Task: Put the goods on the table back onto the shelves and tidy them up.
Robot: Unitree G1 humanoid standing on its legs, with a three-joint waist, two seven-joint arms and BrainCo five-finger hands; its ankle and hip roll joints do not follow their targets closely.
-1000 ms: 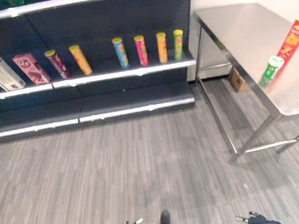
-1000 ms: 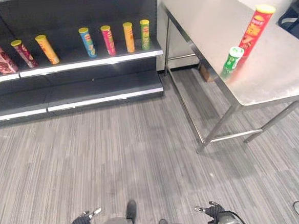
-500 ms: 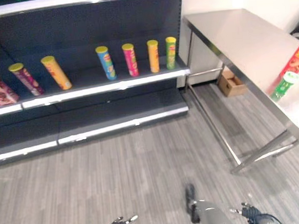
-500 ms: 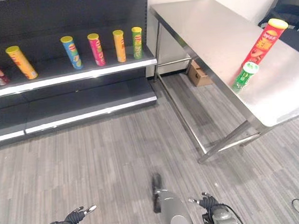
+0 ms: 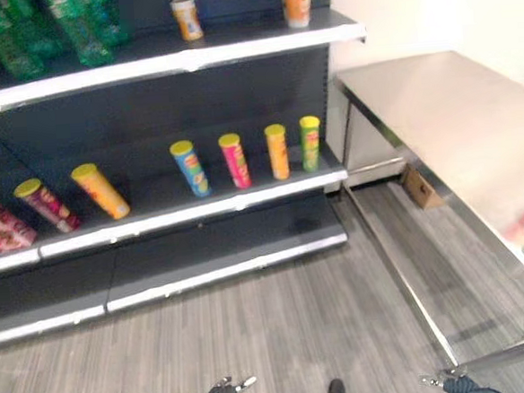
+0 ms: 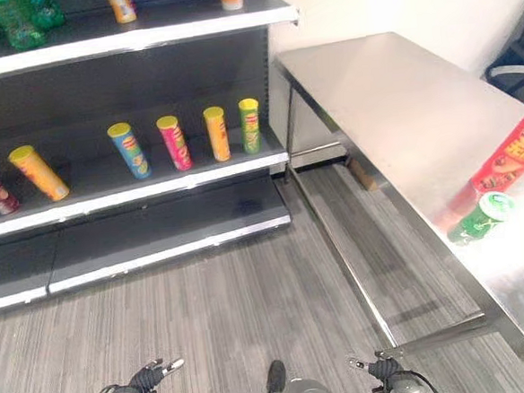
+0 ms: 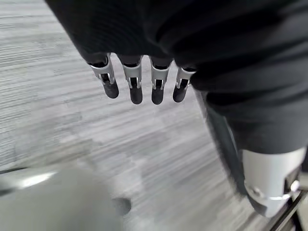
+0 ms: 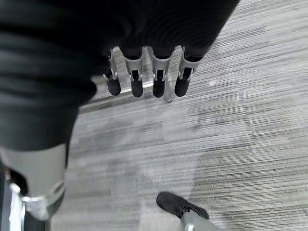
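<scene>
Both hands hang empty, fingers relaxed: left hand (image 7: pixel 139 86), right hand (image 8: pixel 144 79). Approach table (image 6: pixel 390 98) squarely; grasp green can (image 6: pixel 481 218) before red can (image 6: pixel 517 156).

Head cams up high, wrist cams down low

Both eye views look down from the head at the same shelves (image 6: pixel 154 191), table (image 6: pixel 391 106) and floor (image 6: pixel 234 315); each wrist cam peers past its own hand, close over that floor.
</scene>
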